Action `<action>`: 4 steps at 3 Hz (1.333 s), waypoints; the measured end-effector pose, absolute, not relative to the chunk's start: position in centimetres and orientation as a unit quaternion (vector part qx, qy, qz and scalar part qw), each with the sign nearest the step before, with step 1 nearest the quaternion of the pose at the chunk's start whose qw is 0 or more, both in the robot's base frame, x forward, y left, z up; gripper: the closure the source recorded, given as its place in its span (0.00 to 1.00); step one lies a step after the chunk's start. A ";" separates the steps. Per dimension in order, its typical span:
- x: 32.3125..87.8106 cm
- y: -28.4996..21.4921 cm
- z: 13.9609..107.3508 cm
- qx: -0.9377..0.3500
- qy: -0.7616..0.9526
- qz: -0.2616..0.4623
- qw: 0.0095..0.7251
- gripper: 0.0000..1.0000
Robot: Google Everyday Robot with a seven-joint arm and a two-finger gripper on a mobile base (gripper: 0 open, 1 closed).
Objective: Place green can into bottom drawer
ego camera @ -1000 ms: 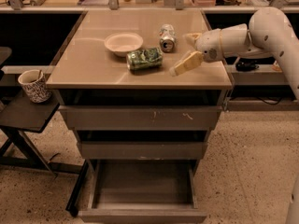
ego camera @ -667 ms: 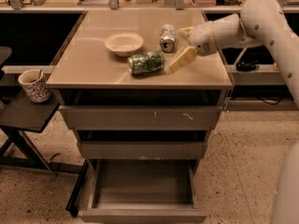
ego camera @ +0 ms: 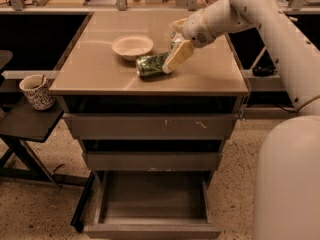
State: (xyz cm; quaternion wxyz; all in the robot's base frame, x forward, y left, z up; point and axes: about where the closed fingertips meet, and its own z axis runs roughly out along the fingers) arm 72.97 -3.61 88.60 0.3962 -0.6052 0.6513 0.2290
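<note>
The green can (ego camera: 151, 65) lies on its side on the cabinet top (ego camera: 100, 69), just in front of the white bowl. My gripper (ego camera: 172, 60) reaches in from the right and sits at the can's right end, overlapping it in the camera view. The bottom drawer (ego camera: 152, 206) is pulled out at floor level, and its tray shows nothing inside. The silver-white can is hidden behind my gripper and wrist.
A white bowl (ego camera: 132, 46) stands behind the can. A patterned mug (ego camera: 36, 91) sits on a low dark side table (ego camera: 25, 121) at the left. The two upper drawers (ego camera: 150, 126) are nearly closed. My arm and base (ego camera: 290, 174) fill the right side.
My gripper has moved left across the cabinet top, from beside the silver-white can to the green can's right end. The can and bowl have not moved.
</note>
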 end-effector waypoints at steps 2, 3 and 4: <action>72.1 -0.1 85.7 -0.585 0.639 0.291 0.407 0.00; 72.1 0.1 85.8 -0.584 0.637 0.293 0.408 0.00; 72.1 0.1 85.8 -0.584 0.637 0.293 0.408 0.19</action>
